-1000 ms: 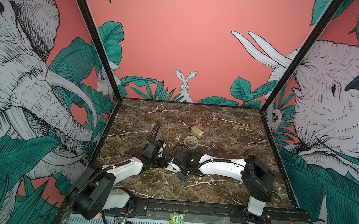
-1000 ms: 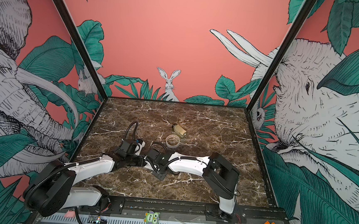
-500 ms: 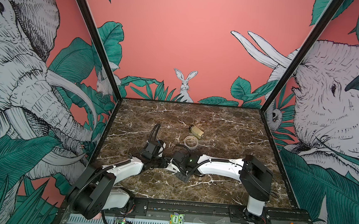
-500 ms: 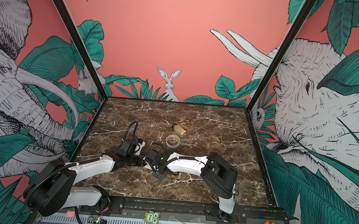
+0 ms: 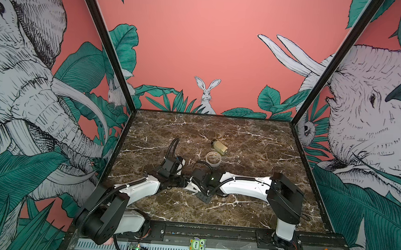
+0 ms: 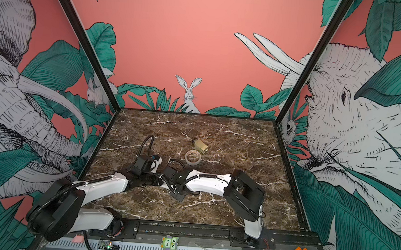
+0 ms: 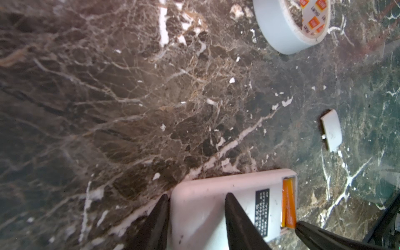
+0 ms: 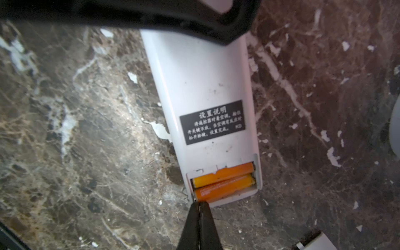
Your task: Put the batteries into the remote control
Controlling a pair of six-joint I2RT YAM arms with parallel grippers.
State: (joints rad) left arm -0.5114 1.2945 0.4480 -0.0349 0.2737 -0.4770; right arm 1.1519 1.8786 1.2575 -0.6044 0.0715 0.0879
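Toward the front edge of the marble table (image 5: pixel 242 138), almost nothing has shifted in the last second: my right gripper (image 8: pixel 200 205) stays pressed shut, tips nudging the nearer of the batteries (image 8: pixel 225 181), so I judge both nearly seated in the back-up remote control (image 8: pixel 207 86), its cover (image 7: pixel 331 133) still off. My left gripper (image 7: pixel 197 195), reaching in low, is narrowed about the remote's plain end, steadying it; both arms stretch flat toward each other.

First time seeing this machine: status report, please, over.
Left gripper clamped on remote control. Right gripper shut, tips against the batteries. Both sit inside; cover lies aside, nothing blocking.
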